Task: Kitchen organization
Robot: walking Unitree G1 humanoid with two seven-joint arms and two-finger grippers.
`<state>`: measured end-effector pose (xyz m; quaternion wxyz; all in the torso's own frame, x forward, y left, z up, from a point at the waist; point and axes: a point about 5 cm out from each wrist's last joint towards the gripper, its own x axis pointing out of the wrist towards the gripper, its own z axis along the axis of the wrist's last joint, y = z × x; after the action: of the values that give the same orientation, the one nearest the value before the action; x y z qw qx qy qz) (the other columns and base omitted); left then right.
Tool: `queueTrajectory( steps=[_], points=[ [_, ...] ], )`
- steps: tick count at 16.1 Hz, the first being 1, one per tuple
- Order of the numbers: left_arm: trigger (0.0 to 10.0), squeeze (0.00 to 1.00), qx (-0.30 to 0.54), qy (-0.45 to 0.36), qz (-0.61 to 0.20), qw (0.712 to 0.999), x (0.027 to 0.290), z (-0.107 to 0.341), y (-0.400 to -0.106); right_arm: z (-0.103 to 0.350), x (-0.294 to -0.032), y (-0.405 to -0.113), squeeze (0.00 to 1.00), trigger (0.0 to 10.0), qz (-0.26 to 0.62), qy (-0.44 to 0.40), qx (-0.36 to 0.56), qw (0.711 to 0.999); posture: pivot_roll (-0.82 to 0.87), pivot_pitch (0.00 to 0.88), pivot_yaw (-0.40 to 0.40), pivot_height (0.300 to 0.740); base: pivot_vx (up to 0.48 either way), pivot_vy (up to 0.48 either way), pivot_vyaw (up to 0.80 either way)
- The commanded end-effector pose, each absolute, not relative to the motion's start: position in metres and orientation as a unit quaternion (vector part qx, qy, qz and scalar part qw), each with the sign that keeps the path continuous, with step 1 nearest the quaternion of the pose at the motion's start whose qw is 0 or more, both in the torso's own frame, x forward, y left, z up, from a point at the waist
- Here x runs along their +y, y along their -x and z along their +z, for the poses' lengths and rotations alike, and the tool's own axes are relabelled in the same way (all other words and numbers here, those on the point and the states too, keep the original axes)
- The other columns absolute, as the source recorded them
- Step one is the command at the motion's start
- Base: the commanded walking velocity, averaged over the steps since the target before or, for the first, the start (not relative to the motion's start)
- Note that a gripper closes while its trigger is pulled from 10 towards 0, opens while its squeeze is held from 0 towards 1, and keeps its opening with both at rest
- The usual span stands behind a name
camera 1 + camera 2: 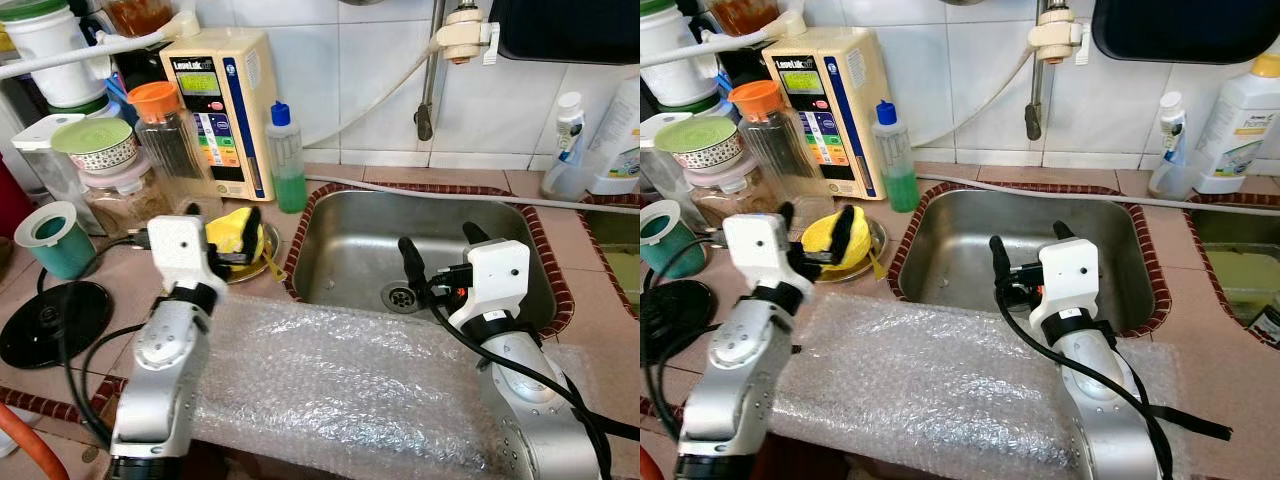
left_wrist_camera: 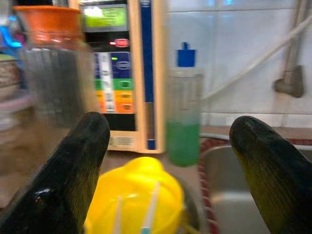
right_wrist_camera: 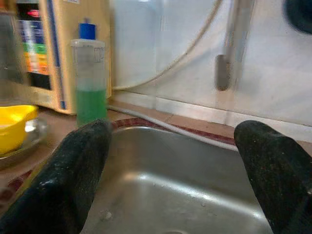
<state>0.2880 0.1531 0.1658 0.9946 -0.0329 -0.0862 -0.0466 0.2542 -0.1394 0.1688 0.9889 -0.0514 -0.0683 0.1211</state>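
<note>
A yellow plastic bowl is sitting in a small metal dish (image 1: 268, 258) on the reddish countertop (image 1: 90, 265), just left of the steel sink (image 1: 350, 250), and it looks like the thing being tidied. The left gripper (image 1: 222, 232) is reaching over it with its two black fingers (image 2: 73, 165) spread apart on either side of it, not yet clamping; whether a finger is brushing it cannot be told. The right gripper (image 1: 438, 250) is hovering over the sink basin with its fingers likewise wide apart and holding nothing. Judging from this, the organizing is only beginning: nothing is being carried, the sink is lying bare apart from its drain (image 1: 400, 296), and the left counter is crowded. One sheet of bubble wrap (image 1: 330, 380) is lying along the front edge of the counter under both arms. Behind the dish one clear bottle of green liquid with a blue cap (image 1: 286, 160) is standing beside one beige water unit with coloured buttons (image 1: 220, 110). Further left are one tall glass jar with an orange lid (image 1: 165, 135), one patterned bowl with a green lid (image 1: 95, 145) stacked on a jar, one teal cup (image 1: 55, 238) and one round black lid (image 1: 50, 320). At the far right two white bottles (image 1: 600, 140) are standing against the tiled wall, and one tap pipe (image 1: 430, 80) is hanging above the sink.
</note>
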Motion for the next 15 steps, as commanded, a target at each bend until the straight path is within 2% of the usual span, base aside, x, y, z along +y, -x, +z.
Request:
queueTrajectory(
  steps=[1,3,12,15],
  points=[
    [10.0,0.00,-0.070,0.028,-0.022,0.997,0.162,0.160,-0.288,0.174,-0.128,-0.250,0.00,10.0,0.170,0.044,-0.070,0.982,-0.02,0.000,0.102,0.740,0.000,0.000,0.00],
    [10.0,0.00,-0.046,0.039,-0.012,0.998,0.165,0.151,-0.290,0.172,-0.123,-0.247,0.00,10.0,0.203,0.044,-0.060,0.976,-0.02,0.000,0.103,0.740,0.000,0.000,0.00],
    [10.0,0.00,0.004,0.053,0.014,0.998,0.171,0.132,-0.295,0.169,-0.120,-0.241,0.00,10.0,0.223,0.046,-0.044,0.973,-0.03,0.000,0.107,0.740,0.000,0.000,0.00],
    [10.0,0.00,0.027,0.065,0.016,0.997,0.168,0.119,-0.298,0.166,-0.113,-0.236,0.00,10.0,0.258,0.042,-0.031,0.965,-0.03,0.000,0.105,0.740,0.000,0.000,0.00]
  ],
)
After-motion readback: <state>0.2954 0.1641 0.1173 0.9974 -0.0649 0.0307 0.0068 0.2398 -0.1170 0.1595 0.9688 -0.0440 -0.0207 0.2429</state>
